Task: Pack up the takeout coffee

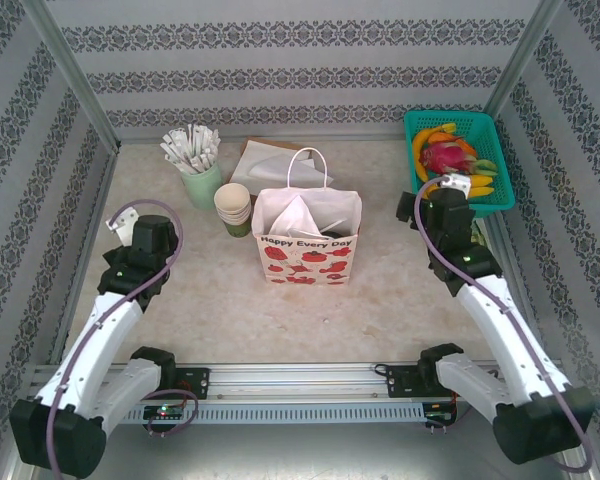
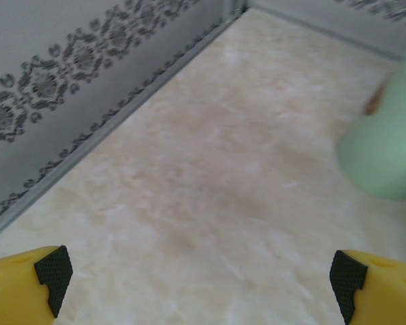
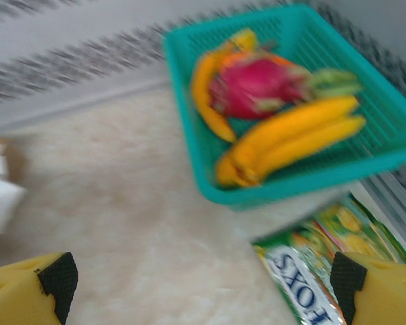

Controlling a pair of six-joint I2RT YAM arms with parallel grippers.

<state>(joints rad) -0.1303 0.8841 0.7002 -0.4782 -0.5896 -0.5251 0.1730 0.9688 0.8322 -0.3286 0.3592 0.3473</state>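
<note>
Mid-frame, your strawberry-print white paper bag (image 1: 308, 250) stands mouth-up for loading; left pincer (image 2: 201, 277) and right pincer (image 3: 201, 281) released, empty.

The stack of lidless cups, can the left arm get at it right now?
Probably yes: bare table lies between the open left gripper and the stack of cups, though the pale green cup stands close beside it.

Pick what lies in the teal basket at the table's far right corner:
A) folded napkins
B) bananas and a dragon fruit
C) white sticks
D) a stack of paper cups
B: the teal basket holds yellow bananas and a pink dragon fruit, seen clearly from the right wrist.
</note>
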